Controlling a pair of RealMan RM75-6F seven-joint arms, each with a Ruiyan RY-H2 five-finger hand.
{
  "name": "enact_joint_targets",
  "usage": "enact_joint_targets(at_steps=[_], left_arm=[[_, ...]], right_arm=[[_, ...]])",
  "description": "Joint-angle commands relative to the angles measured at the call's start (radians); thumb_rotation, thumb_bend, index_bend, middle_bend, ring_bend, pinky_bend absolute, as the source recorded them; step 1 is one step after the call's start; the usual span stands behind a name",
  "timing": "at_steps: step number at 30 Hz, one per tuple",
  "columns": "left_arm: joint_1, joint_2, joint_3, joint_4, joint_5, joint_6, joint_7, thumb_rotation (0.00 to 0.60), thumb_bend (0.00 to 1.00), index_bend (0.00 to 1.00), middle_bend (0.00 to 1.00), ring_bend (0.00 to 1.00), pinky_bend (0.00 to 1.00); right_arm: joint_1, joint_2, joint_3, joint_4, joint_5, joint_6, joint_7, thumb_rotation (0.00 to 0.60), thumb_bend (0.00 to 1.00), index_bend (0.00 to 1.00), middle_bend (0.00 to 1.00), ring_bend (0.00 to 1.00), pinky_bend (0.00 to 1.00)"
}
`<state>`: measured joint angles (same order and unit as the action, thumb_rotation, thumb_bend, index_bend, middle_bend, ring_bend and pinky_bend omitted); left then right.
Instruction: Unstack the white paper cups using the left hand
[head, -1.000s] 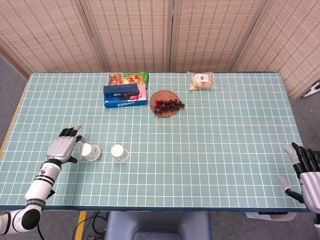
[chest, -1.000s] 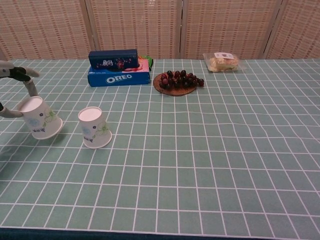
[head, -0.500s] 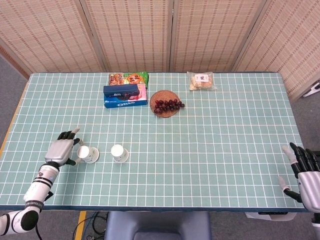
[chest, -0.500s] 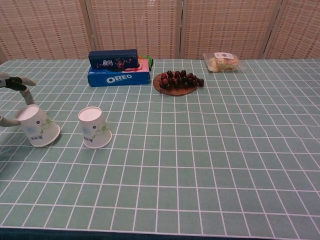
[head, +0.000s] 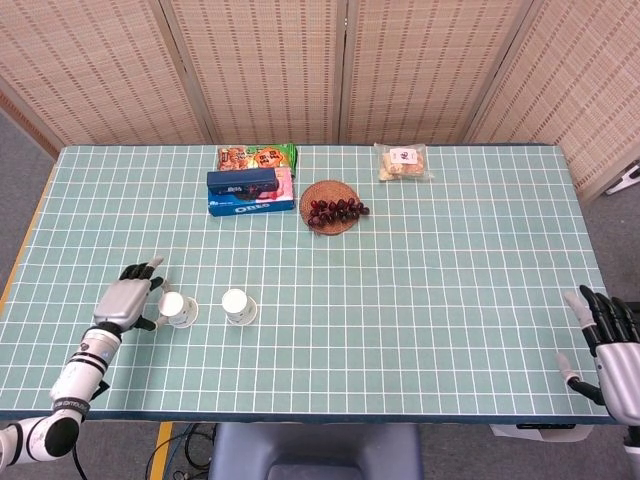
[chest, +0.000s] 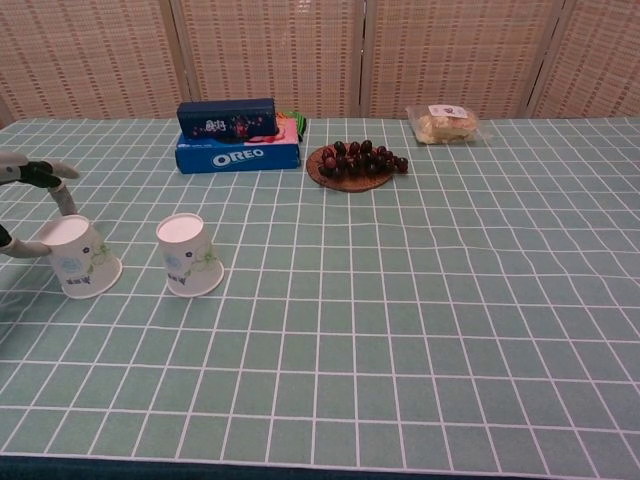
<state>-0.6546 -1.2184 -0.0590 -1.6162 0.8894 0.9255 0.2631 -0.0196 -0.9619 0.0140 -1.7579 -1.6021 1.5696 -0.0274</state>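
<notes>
White paper cups, two, unstacked, sitting upside down side by side on the green gridded table (head: 420, 300): left cup (chest: 80, 257), right cup (chest: 190, 254). Left hand (head: 128, 303) holding the left cup between thumb and fingers. Right hand (head: 612, 345) idling at the table's right edge, fingers spread, holding nothing.

Left hand (chest: 22, 205): chest view left edge cuts it off, only fingertips beside left paper cup (chest: 80, 257) show; contact with cup unclear. Right hand (head: 612, 345): cropped at head view's lower right corner, missing from chest view. Snack packets (head: 258, 157) behind Oreo box (head: 250, 203): mostly hidden in chest view, print unreadable. Cup motifs too small to read.
</notes>
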Motion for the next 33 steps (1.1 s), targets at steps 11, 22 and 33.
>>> enact_joint_targets(at_steps=[11, 22, 33], left_arm=[[0.001, 0.003, -0.01, 0.001, 0.007, -0.02, -0.003, 0.6, 0.3, 0.43, 0.0, 0.0, 0.0], [0.008, 0.014, -0.025, -0.036, 0.021, 0.006, -0.001, 0.6, 0.3, 0.05, 0.0, 0.0, 0.0], [0.041, 0.136, -0.021, -0.328, 0.022, 0.222, 0.2, 0.6, 0.29, 0.0, 0.0, 0.0, 0.0]], right_arm=[[-0.002, 0.0, 0.002, 0.0, 0.003, 0.005, 0.001, 0.6, 0.34, 0.03, 0.0, 0.0, 0.0], [-0.009, 0.003, 0.001, -0.002, -0.009, 0.022, 0.008, 0.6, 0.34, 0.04, 0.0, 0.0, 0.0], [-0.014, 0.01, -0.006, 0.002, -0.032, 0.037, 0.025, 0.6, 0.34, 0.03, 0.0, 0.0, 0.0]])
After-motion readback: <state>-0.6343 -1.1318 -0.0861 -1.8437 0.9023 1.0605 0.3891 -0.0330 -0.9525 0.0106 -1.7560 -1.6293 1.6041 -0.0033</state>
